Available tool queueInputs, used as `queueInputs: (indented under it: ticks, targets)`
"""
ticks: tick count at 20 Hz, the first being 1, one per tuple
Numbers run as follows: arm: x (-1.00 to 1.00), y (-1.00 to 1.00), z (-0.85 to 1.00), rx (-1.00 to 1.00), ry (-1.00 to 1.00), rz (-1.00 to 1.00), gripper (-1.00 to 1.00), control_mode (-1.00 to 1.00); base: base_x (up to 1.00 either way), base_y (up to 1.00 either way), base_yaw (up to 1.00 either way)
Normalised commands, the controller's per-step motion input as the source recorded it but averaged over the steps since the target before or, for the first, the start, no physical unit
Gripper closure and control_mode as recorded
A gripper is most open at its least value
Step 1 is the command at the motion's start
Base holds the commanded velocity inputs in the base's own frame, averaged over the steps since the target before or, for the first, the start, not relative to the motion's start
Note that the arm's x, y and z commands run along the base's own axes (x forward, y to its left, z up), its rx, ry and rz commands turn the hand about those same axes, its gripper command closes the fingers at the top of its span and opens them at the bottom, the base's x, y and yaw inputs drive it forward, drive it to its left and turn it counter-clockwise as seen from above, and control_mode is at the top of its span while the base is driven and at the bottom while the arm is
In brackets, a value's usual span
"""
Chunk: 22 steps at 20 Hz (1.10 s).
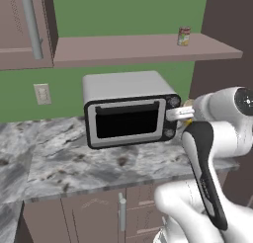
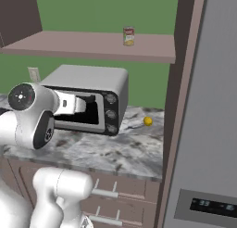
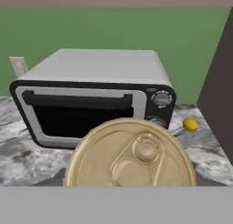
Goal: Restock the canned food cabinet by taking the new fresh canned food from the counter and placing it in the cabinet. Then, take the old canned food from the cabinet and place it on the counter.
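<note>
As seen up close, the new fresh canned food [image 3: 131, 159] shows a golden pull-tab lid.

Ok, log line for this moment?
phase: carrying | jaws: shut on new can | position: before toaster oven | old can: upright on cabinet

Two base views flanking the toaster oven [image 1: 129, 109] from the front; hand view close, facing it.
</note>
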Motion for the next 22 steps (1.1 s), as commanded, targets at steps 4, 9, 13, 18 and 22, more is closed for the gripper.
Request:
queueInputs:
  ticks: [4, 9, 13, 18, 22]
  targets:
    - [-0.07, -0.01, 1.00, 0.00, -0.01, 0.00, 1.00, -1.00, 0.00, 0.00, 0.00]
    - [0.15, 0.00, 1.00, 0.00, 0.00, 0.00, 1.00, -1.00, 0.00, 0.00, 0.00]
    - [0.49, 0.01, 1.00, 0.00, 0.00, 0.00, 1.00, -1.00, 0.00, 0.00, 0.00]
    - [0.95, 0.07, 0.31, -0.01, 0.02, 0.00, 1.00, -1.00, 0.00, 0.00, 0.00]
    - [1.00, 0.00, -0.09, 0.00, 0.04, 0.00, 1.00, -1.00, 0.00, 0.00, 0.00]
